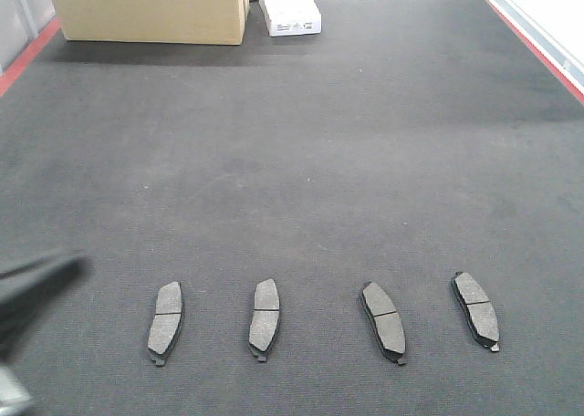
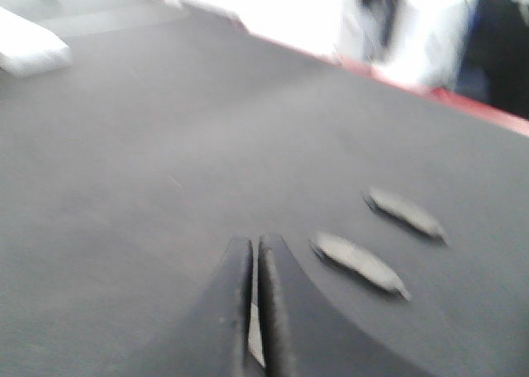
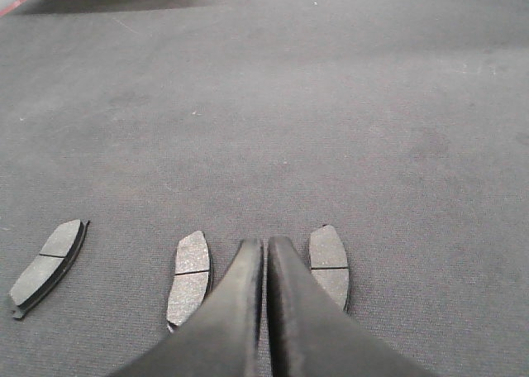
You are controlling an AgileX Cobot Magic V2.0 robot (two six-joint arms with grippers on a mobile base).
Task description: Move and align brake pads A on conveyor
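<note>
four brake pads a (image 1: 165, 321) (image 1: 265, 318) (image 1: 383, 321) (image 1: 476, 309) are laid flat in a rough row across the near part of the conveyor (image 1: 301, 161), each apart from its neighbours, the two on the right tilted. left gripper (image 2: 254, 265) is seen w/ fingers pressed together, nothing held, above bare belt. right gripper (image 3: 265, 257) is likewise closed & empty, well over the belt btwn two pads. a cardboard box (image 1: 151, 7) & a white device (image 1: 287, 5) are set at the far end.

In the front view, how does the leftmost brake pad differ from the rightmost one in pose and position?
The leftmost brake pad tips its far end slightly to the right; the rightmost brake pad tips its far end to the left, and more strongly. The leftmost lies slightly nearer the camera, the rightmost a little farther up the conveyor. Both lie flat, grey, with a groove across the middle.
</note>
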